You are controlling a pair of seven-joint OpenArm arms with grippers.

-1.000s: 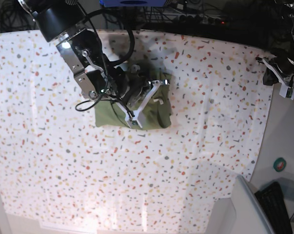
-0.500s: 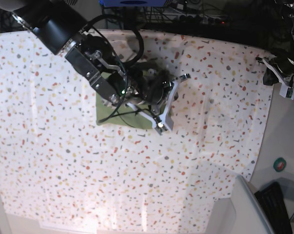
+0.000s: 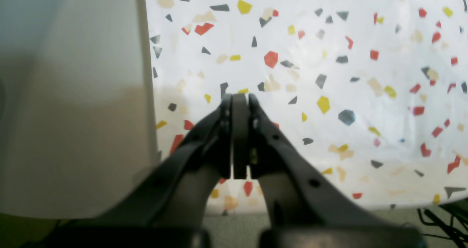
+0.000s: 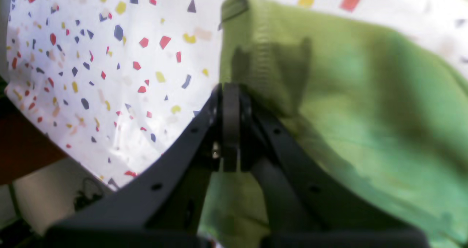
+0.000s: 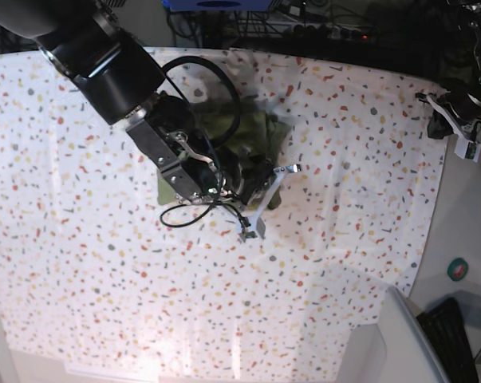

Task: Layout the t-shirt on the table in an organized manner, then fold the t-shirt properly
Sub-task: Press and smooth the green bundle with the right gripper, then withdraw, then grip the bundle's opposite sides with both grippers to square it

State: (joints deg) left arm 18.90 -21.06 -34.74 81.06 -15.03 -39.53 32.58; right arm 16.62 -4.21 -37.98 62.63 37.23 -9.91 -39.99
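The table (image 5: 344, 239) is stretching under me, its white cloth speckled with red, orange, yellow and grey flecks, and it is filling nearly the whole base view. Near the middle of its far edge the t-shirt (image 5: 260, 132) is lying as a compact olive-green bundle, much of it hidden under my right arm (image 5: 104, 60), which is reaching in from the far left corner. In my right wrist view the green cloth is lying in soft ridges, with a thick ribbed hem folding over at its upper edge and bare speckled cloth to the left of it. My right gripper (image 4: 230, 91) is hanging just at that hem edge with its jaws pressed together, and I cannot make out any fabric caught between them. My left gripper (image 3: 239, 98) is clenched on nothing, and in the base view it is sitting at the table's far right corner, well apart from the t-shirt. In my left wrist view a pale blurred panel (image 3: 73, 94) is standing left of it.
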